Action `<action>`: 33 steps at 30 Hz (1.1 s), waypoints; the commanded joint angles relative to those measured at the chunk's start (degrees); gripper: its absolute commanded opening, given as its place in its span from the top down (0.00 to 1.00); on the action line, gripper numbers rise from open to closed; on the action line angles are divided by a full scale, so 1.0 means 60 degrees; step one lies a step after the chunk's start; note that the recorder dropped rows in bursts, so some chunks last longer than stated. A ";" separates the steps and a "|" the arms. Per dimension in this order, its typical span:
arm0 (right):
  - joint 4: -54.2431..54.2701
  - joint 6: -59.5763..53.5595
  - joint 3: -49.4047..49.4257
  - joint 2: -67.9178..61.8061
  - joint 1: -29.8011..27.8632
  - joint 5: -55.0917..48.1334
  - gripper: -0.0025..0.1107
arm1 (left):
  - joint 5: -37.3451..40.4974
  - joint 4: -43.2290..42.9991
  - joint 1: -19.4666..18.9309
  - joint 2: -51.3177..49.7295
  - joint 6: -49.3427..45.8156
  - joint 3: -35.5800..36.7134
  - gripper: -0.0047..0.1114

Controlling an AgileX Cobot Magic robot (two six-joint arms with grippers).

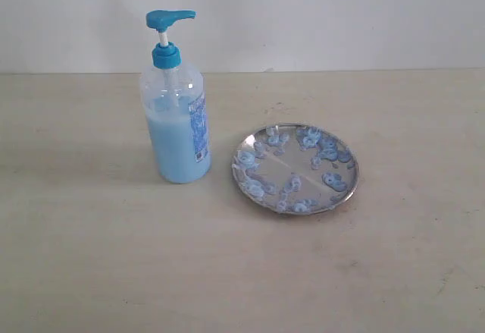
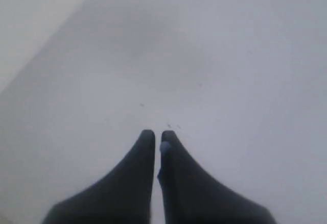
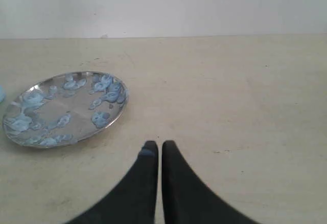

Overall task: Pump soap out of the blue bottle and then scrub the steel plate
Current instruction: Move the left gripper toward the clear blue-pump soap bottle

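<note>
The blue bottle (image 1: 176, 109) stands upright on the table at the left, with its bright blue pump head (image 1: 168, 20) raised and pale blue soap (image 1: 170, 147) filling its lower part. Right of it lies the round steel plate (image 1: 295, 168), speckled with small blue blobs. Neither arm shows in the exterior view. My left gripper (image 2: 158, 135) is shut and empty high up, facing the bare pale wall, with a blue smear on one fingertip. My right gripper (image 3: 158, 146) is shut and empty, well above the table, pointing nearly level, to the right of the steel plate (image 3: 61, 109), not touching it.
The beige table (image 1: 91, 272) runs back to a white wall (image 1: 341, 14). A sliver of the bottle's base (image 3: 1, 94) shows at the edge of the right wrist view, beyond the plate.
</note>
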State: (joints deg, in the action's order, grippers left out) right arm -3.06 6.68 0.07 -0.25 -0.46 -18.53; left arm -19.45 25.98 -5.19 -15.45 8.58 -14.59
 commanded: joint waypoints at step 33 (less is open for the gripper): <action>-0.0041 -0.0013 -0.0011 0.0041 -0.0020 0.0119 0.98 | -0.8419 -1.2801 0.1202 -1.6900 0.1413 -0.4535 0.03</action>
State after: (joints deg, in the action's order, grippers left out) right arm -3.06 6.68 0.07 -0.25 -0.46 -18.53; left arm -69.24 -50.56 0.35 -115.28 17.41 -38.67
